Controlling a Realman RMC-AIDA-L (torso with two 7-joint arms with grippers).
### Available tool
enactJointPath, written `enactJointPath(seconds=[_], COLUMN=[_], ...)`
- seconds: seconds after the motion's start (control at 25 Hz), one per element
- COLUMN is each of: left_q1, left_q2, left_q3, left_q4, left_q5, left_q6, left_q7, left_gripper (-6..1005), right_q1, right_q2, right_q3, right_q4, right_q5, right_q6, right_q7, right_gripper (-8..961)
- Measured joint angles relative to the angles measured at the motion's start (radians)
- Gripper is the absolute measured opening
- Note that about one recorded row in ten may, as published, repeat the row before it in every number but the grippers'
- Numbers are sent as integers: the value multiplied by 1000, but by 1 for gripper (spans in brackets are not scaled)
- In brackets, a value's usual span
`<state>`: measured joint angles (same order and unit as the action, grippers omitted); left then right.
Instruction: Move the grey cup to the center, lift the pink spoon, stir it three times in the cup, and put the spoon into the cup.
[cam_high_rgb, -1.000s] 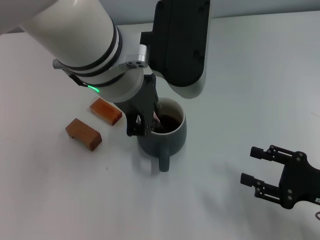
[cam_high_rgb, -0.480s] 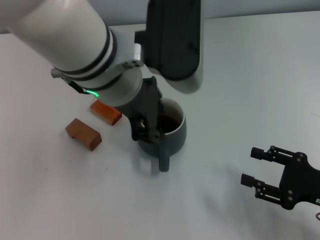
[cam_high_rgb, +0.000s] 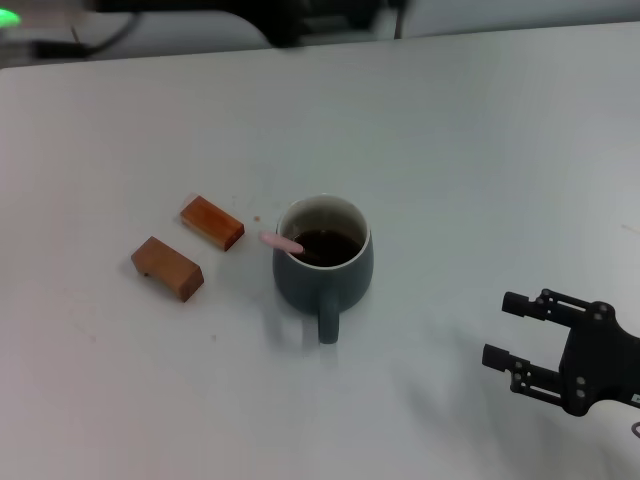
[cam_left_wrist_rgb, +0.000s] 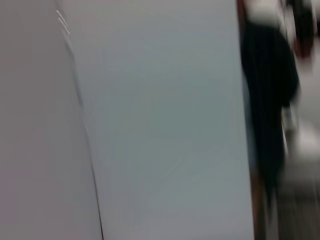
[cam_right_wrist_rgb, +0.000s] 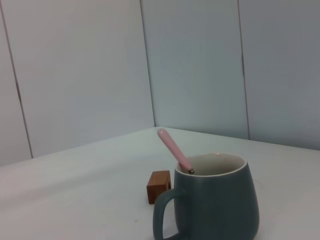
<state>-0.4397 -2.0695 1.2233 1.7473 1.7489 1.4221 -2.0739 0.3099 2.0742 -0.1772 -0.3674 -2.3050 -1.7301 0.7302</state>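
The grey cup (cam_high_rgb: 324, 262) stands near the middle of the white table (cam_high_rgb: 480, 160), its thick handle turned toward the robot, dark liquid inside. The pink spoon (cam_high_rgb: 283, 243) rests in it, bowl down in the drink and the pale handle leaning out over the rim on the side nearest the 2 wooden blocks (cam_high_rgb: 188, 247); from the right wrist view the spoon (cam_right_wrist_rgb: 175, 151) pokes up at a slant above the cup (cam_right_wrist_rgb: 212, 202), with 1 block (cam_right_wrist_rgb: 159, 186) just beyond. The right gripper (cam_high_rgb: 518, 331) hovers low over the table near the robot, well apart from the cup, its fingers spread and holding nothing. The left gripper is not to be seen at all; its wrist camera shows only a blur of wall, so whether its fingers are released or clenched, I cannot tell. To my eye the job looks finished, spoon in cup. If anything needed handling again, I'd judge the cup heavy, stiff and breakable, glazed and likely slick, with liquid ready to slop, so best taken by the handle or across the body and kept level. The spoon seems light and rigid, easily tipped; pinch the pink handle where it clears the rim.
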Motion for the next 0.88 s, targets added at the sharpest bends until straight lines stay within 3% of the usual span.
enactJointPath(seconds=[0.08, 0.12, 0.2, 0.24, 0.32, 0.4, 0.44, 0.48, 0.52, 0.56, 0.6, 0.64, 0.72, 0.88], left_q1=[93, 93, 185, 185, 238, 238, 257, 257, 258, 258, 258, 259, 263, 295], left_q2=[0, 0, 1, 1, 5, 5, 6, 6, 10, 10, 17, 47, 65, 69], left_q3=[-53, -53, -79, -79, -88, -88, -139, -139, -180, -180, -212, -248, -249, -252], left_q4=[-99, -99, -288, -288, -448, -448, -651, -651, -796, -796, -921, -1177, -1276, -1346], left_q5=[-234, -234, -512, -512, -668, -668, -727, -727, -720, -720, -703, -627, -562, -449], left_q6=[-29, -29, -24, -24, 8, 8, 116, 116, 203, 203, 258, 301, 315, 322], left_q7=[118, 118, 289, 289, 411, 411, 566, 566, 691, 691, 795, 1009, 1149, 1323], left_gripper=[544, 546, 549, 550, 553, 556, 558, 559, 561, 562, 564, 582, 617, 687], right_q1=[1, 1, 2, 2, 2, 2, 2, 2, 1, 1, 1, 1, 1, 2], right_q2=[0, 0, 0, 0, 0, 0, 0, 0, 0, 0, 0, 0, 0, 0], right_q3=[1, 1, 2, 3, 4, 5, 6, 6, 7, 8, 8, 8, 9, 9], right_q4=[-1, -1, -1, -2, -3, -4, -4, -5, -6, -6, -6, -6, -6, -7], right_q5=[0, 0, 1, 1, 2, 2, 2, 2, 3, 3, 3, 3, 3, 3], right_q6=[1, 2, 3, 3, 3, 3, 3, 3, 3, 3, 4, 6, 6, 7], right_q7=[0, 0, 0, 0, 0, 0, 0, 0, 0, 0, 0, 0, 0, 0], right_gripper=[680, 680, 680, 680, 680, 680, 680, 680, 680, 680, 680, 680, 680, 680])
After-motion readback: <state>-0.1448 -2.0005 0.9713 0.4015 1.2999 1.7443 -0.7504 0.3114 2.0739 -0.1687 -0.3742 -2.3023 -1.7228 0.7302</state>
